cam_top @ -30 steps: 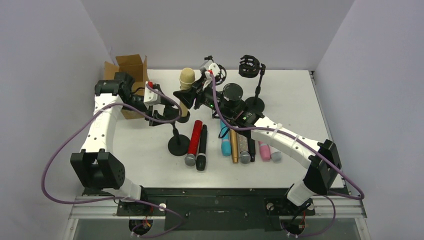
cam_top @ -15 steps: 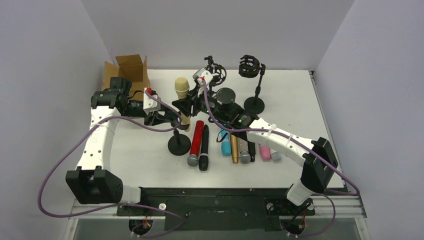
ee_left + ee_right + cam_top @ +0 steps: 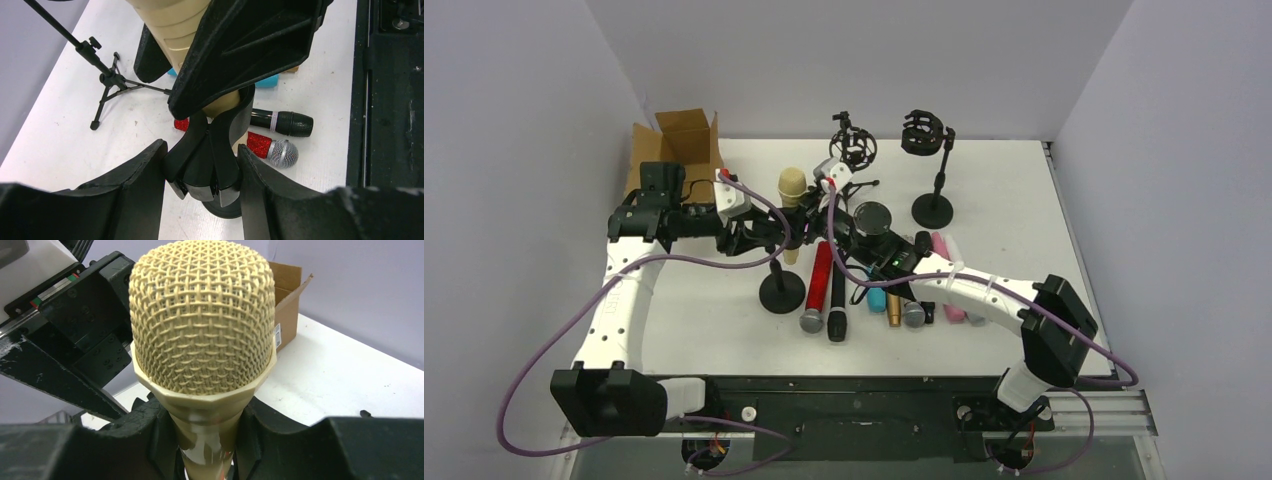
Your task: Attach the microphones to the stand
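Left wrist view shows the risk: the cream mesh-headed microphone (image 3: 170,20) is already well through the black clip (image 3: 220,145), so an off-axis push could twist the clip or tip its round-based stand (image 3: 781,293). There the left tool (image 3: 200,175) pinches that clip. The right tool (image 3: 205,440) grips the microphone's shaft just below the head, left of centre on the table (image 3: 704,310).

A robotics lab cell: bare grey walls (image 3: 854,60) enclose a white table (image 3: 1014,190).
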Available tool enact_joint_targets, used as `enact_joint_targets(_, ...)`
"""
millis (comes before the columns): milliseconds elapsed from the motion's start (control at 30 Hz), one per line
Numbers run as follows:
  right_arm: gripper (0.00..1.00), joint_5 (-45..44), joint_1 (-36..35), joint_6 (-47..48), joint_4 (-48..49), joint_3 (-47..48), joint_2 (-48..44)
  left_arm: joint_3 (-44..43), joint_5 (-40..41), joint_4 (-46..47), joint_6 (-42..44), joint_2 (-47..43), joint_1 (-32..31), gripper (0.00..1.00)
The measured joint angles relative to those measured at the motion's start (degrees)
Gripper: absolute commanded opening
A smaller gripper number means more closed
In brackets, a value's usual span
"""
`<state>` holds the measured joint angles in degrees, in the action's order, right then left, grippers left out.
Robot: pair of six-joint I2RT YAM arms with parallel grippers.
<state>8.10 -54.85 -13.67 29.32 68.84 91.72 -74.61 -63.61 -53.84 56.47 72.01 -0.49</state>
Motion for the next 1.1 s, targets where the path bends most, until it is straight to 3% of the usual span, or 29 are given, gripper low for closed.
enact_joint_targets(400, 0.0, -3.3, -0.8, 1.3, 6.8, -3.7, 0.0, 0.8, 0.6, 2.6, -4.3, -0.3, -0.2, 0.03)
enact_joint_targets(433, 0.0, -3.3, -0.8, 1.4, 6.8, -3.7, 0.0, 0.9, 0.7, 2.7, -4.5, -0.4, -0.2, 0.22)
enact_joint_targets(467, 0.13, -3.4, -0.9, 1.5, 6.7, -3.7, 0.0, 0.9, 0.8, 2.9, -4.9, -0.5, -0.2, 0.35)
enact_joint_targets(500, 0.21, -3.4, -0.9, 1.7, 6.7, -3.7, 0.0, 1.0, 0.9, 3.1, -5.3, -0.6, -0.2, 0.54)
enact_joint_targets(533, 0.34, -3.4, -0.9, 1.9, 6.4, -3.7, 0.0, 1.1, 1.2, 3.6, -6.4, -0.7, -0.2, 0.63)
enact_joint_targets(567, 0.39, -3.4, -0.9, 2.2, 6.0, -3.5, 0.0, 1.3, 1.4, 4.4, -7.5, -0.7, -0.2, 0.76)
enact_joint_targets(600, 0.47, -3.5, -1.0, 2.3, 5.0, -3.1, 0.0, 1.4, 2.0, 5.3, -8.3, -0.8, -0.1, 0.8)
enact_joint_targets(700, 0.57, -3.1, -1.3, 2.4, 0.5, -1.9, -0.3, 1.6, 3.5, 9.4, -11.4, -0.8, 1.6, 1.0)
enact_joint_targets(833, 0.65, -2.7, -1.6, 3.2, -4.6, -2.4, -1.1, 1.6, 4.5, 12.2, -14.5, -0.8, 2.8, 0.96)
enact_joint_targets(1100, 0.67, 4.6, 3.1, 4.0, -7.7, -7.1, -8.3, 1.1, 7.0, 12.6, -16.6, -1.3, 3.1, 0.96)
